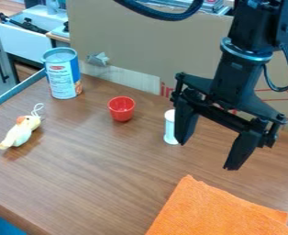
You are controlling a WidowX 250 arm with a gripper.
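1. Nearest lies an orange cloth (217, 212), soft and finely textured, folded with its layers slightly offset, on the smooth, wood-grained worktop (97, 183).
2. My claw (206, 156), hard and black with angular fingers, hangs over the worktop beyond the cloth, its fingers spread wide apart with nothing between them.
3. Just beside one of my fingers, and partly hidden by it, stands a slim white tube (169, 128); I cannot tell if we touch.
4. Toward the view's left edge, a pale, rounded toy bird (21, 131) lies with a thin cord loop.
5. A glossy red cup (121, 110), round and tapered, stands upright.
6. Farther back are a labelled cylindrical can (63, 75) and flat brown cardboard (143, 43).
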